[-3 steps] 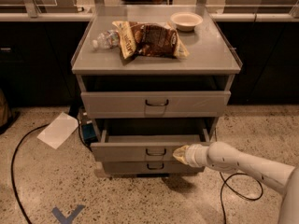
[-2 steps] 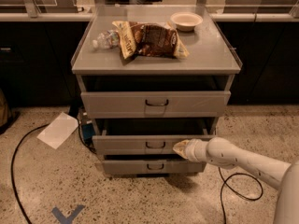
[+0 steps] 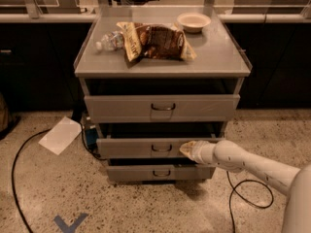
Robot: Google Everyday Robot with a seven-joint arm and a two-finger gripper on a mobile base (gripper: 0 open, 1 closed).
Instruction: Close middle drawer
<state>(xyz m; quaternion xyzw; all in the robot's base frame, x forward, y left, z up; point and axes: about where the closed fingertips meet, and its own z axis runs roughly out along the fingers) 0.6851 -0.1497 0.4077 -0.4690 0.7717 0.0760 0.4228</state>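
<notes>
One stiff metal middle drawer [image 3: 131, 148] stood ajar, probably best pushed flat. The gripper [image 3: 187, 148], jaws pressed together, touched its front just beside the handle [image 3: 161, 148].

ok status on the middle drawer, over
Hand at middle drawer front, right of its handle. Drawer part open, dark gap above it. No obstruction seen at the drawer.

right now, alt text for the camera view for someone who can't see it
The robot's white claw rests against the front of a grey cabinet's middle drawer, just right of its small handle, with the drawer partly open. On the cabinet top lie a water bottle, a chip bag and a small bowl.
</notes>
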